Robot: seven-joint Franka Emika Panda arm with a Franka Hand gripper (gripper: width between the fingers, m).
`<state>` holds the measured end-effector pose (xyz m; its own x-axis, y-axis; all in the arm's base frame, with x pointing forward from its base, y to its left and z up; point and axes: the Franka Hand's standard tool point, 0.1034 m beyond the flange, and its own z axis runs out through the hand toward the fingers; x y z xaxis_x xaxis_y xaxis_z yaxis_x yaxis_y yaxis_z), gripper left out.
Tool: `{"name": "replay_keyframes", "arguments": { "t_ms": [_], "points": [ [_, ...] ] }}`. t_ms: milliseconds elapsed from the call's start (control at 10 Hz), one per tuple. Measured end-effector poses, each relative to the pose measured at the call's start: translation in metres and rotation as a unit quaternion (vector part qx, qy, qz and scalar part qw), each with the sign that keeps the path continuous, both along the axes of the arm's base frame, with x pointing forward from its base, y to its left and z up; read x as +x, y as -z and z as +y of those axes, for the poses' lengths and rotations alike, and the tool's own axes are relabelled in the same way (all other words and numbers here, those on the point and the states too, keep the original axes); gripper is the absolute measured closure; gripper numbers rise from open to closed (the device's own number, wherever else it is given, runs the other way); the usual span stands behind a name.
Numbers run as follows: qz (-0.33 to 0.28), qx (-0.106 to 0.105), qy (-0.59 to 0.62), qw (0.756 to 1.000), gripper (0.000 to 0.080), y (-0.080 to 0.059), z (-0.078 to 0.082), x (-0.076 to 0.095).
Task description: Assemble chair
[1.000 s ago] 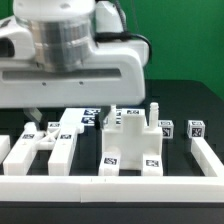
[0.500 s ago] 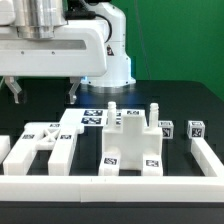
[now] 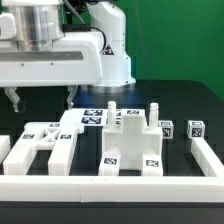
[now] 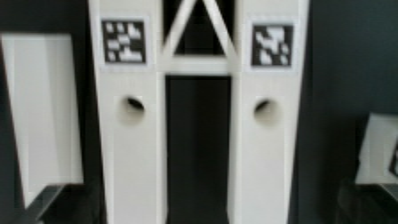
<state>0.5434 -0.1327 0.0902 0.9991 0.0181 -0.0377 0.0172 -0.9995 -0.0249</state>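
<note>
Arm (image 3: 60,62) shifts to exterior view's left; your white two-finger gripper (image 3: 42,97), spread wide & empty, hovers over chunky matte-white slotted frame (image 3: 60,148), so pickup prob. next.

White robot arm (image 3: 112,45) bent over with its wrist (image 3: 45,25) pointing straight down, its two dark fingers (image 3: 13,98) spread wide apart, holding nothing between them.
</note>
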Motion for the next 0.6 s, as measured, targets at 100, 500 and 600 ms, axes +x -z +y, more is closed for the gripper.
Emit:
{"name": "replay_keyframes", "arguments": {
  "t_ms": [100, 500, 600],
  "points": [
    [0.015, 0.003, 0.0, 1.0, 0.015, 0.01, 0.003, -0.012],
    [0.02, 0.003, -0.002, 1.0, 0.015, 0.018, 0.008, -0.02],
    [0.007, -0.003, -0.02, 1.0, 0.015, 0.024, 0.011, -0.016]
  ]
}}
